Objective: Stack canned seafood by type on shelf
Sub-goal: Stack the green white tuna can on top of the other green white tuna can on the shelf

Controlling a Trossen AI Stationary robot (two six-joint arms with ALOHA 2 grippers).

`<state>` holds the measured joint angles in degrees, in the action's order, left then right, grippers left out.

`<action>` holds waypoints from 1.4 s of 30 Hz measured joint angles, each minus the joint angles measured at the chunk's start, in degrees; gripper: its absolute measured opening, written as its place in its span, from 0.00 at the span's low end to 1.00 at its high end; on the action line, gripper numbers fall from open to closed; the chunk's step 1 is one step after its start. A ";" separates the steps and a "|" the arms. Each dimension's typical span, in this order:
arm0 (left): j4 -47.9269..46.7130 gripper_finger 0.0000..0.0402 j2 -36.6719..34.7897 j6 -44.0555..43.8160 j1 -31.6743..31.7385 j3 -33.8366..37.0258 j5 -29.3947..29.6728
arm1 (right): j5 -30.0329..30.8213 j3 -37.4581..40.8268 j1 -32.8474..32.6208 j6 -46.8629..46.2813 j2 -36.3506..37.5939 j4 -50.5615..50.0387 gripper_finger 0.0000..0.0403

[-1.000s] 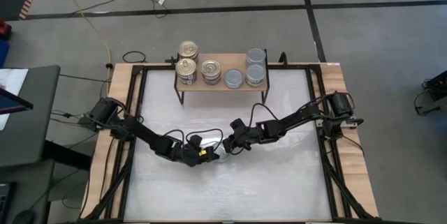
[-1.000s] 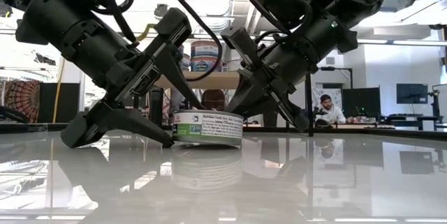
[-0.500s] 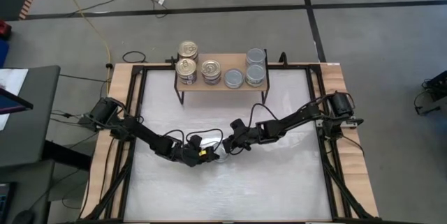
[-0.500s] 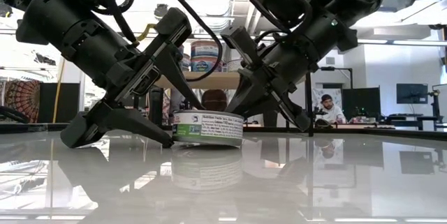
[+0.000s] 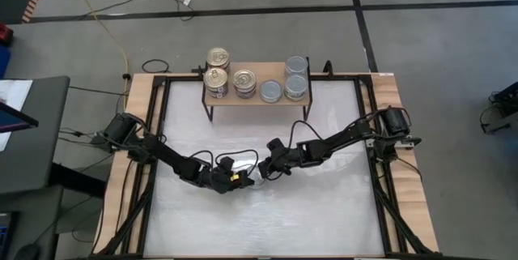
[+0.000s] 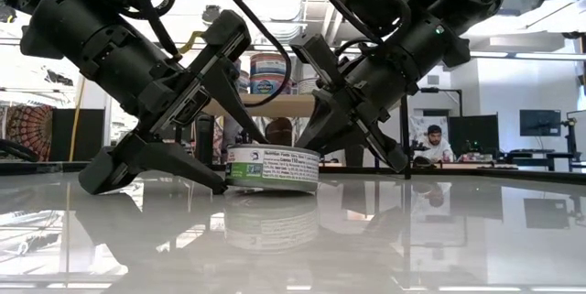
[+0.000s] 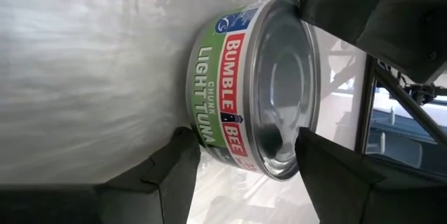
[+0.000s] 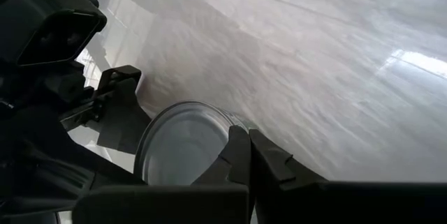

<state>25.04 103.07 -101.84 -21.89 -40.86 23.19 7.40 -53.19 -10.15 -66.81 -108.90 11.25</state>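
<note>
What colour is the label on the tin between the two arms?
Green, with a red band, on the tin; clearest in the left wrist view.

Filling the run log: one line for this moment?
left gripper: around tuna can on table | right gripper: shut, at can's rim | shelf: seven cans
</note>
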 joint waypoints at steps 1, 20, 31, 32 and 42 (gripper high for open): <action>-0.14 0.57 0.00 -0.45 0.00 0.00 0.02 | 0.00 0.00 0.00 0.00 0.00 -0.02 0.05; 0.43 0.78 0.00 2.41 0.00 0.00 -1.64 | -0.02 0.00 -0.02 -0.35 -0.02 -0.04 0.05; -6.05 0.78 -3.36 1.89 0.02 -0.02 -0.82 | -0.14 0.04 -0.52 -0.89 0.23 -0.34 0.05; -8.17 0.78 -4.33 1.68 0.02 0.01 -0.13 | -0.35 0.04 -0.59 -1.12 0.22 -0.43 0.05; -10.87 0.78 -5.95 1.48 0.09 0.09 1.63 | -0.61 0.07 -0.72 -1.05 0.15 0.42 0.05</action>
<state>14.17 97.12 -100.36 -21.80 -40.77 24.82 6.79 -53.12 -10.87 -67.86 -108.75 11.67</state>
